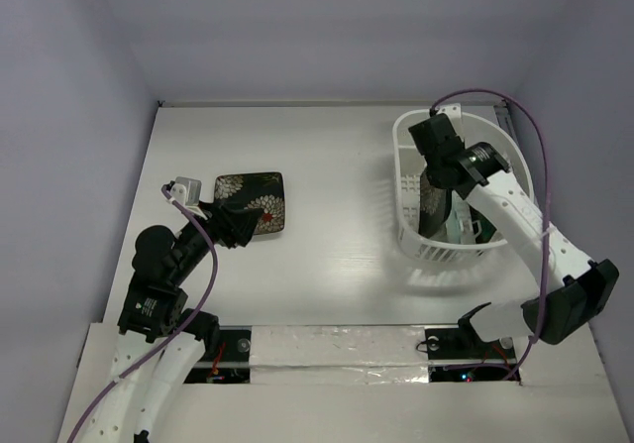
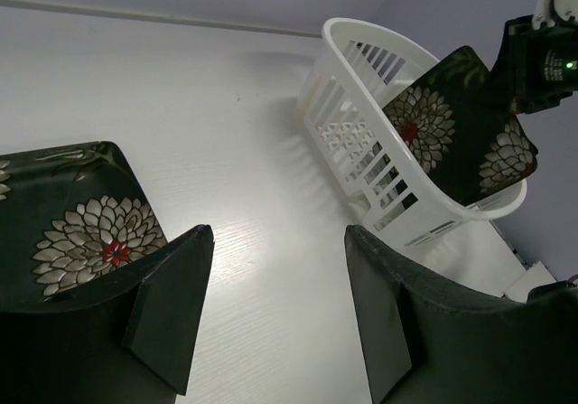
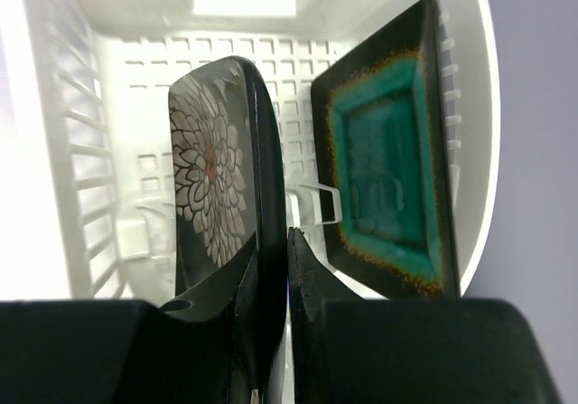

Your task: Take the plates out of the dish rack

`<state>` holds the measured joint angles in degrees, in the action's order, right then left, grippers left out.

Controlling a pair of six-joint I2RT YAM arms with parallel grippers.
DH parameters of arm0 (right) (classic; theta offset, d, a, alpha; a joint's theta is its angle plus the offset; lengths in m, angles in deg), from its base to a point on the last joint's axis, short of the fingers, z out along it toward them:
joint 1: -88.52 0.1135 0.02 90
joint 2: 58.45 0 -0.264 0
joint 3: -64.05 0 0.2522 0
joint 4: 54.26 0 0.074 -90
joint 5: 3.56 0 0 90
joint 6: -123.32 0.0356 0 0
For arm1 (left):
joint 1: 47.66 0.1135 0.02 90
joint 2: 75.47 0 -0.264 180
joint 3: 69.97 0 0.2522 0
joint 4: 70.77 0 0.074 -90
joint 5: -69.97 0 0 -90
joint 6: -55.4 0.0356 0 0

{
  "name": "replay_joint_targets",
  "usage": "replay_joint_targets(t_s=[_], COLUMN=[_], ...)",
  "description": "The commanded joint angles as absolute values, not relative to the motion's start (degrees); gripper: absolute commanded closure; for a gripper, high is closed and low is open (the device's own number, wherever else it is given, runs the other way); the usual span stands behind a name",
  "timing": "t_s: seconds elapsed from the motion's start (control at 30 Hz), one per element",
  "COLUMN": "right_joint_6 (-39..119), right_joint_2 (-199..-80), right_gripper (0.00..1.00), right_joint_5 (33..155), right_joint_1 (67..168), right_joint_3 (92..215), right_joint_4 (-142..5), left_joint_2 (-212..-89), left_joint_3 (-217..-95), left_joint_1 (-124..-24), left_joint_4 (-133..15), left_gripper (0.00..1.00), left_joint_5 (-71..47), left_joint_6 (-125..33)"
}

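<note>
1 plate unloaded; 2 seen left.
1st plate (image 1: 250,202) is set on bench (image 1: 337,225) at 9 o'clock by open, empty left claw (image 2: 275,241); 2nd plate (image 3: 212,178), in rack (image 1: 411,131) at 2 o'clock, is clamped by right claw (image 3: 287,241).

Table (image 1: 337,156): one.
Dish rack (image 1: 441,250): one, at the table's far right corner.
Plates in view: three.
Black flowered plates: two. The flat floral plate (image 1: 253,200) lies toward the table's left edge, and the standing floral plate (image 3: 212,187) is inside the dish rack.
Teal-centred plate (image 3: 388,196): one, brown-rimmed, upright in the dish rack beside the standing floral plate.
Plates on the table: one.
Plates in the dish rack: two countable; a greenish patch seen from above is too unclear to count.
Arms: two, the left arm (image 1: 158,265) and the right arm (image 1: 515,210).
Grippers: two, the left gripper (image 2: 278,241) and the right gripper (image 3: 274,241).
Fingers: two per gripper, four altogether.
Purple cables: two, the left-arm cable (image 1: 193,220) and the right-arm cable (image 1: 475,92).
</note>
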<state>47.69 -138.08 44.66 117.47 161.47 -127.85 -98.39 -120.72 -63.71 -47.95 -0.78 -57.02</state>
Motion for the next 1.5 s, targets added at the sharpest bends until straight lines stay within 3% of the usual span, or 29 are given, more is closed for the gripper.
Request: replay_joint_targets(t_s=[0.0,0.5,0.83,0.93,1.13,1.3,1.47], right_joint_6=[47.3,48.4,57.6,62.5,67.0,71.6,78.2], right_joint_2=[-132.1,-120.3,-115.4,-118.7,-132.8,-143.4,-154.8], right_gripper=[1.00,1.00,1.00,1.00,1.00,1.00,1.00], right_joint_5=[42.8,43.6,72.2,78.2,76.4,78.6,82.7], right_joint_1=[117.7,117.7,118.8,120.9,128.1,129.3,129.8], right_joint_3=[167.2,173.7,163.0,158.9,158.7,160.1,162.9], right_joint_4=[-124.2,-118.7,-92.8,-81.0,-69.4,-61.1,-54.5], left_joint_2=[-98.3,-98.6,-98.8,-98.8,-98.2,-97.8,-97.7], left_joint_3=[-121.0,-121.0,-121.0,-121.1,-121.4,-121.7,-121.6], left_joint_1=[-63.9,-64.4,-63.9,-63.4,-63.4,-62.9,-62.9], left_joint_4=[-50.2,-50.2,-50.1,-50.1,-49.6,-49.5,-49.5], left_gripper=[0.43,0.43,0.43,0.43,0.43,0.31,0.27], left_joint_5=[-0.7,-0.8,-1.1,-1.1,-2.1,-1.8,-1.9], left_joint_6=[-57.1,-57.1,-57.2,-57.2,-57.1,-56.8,-56.8])
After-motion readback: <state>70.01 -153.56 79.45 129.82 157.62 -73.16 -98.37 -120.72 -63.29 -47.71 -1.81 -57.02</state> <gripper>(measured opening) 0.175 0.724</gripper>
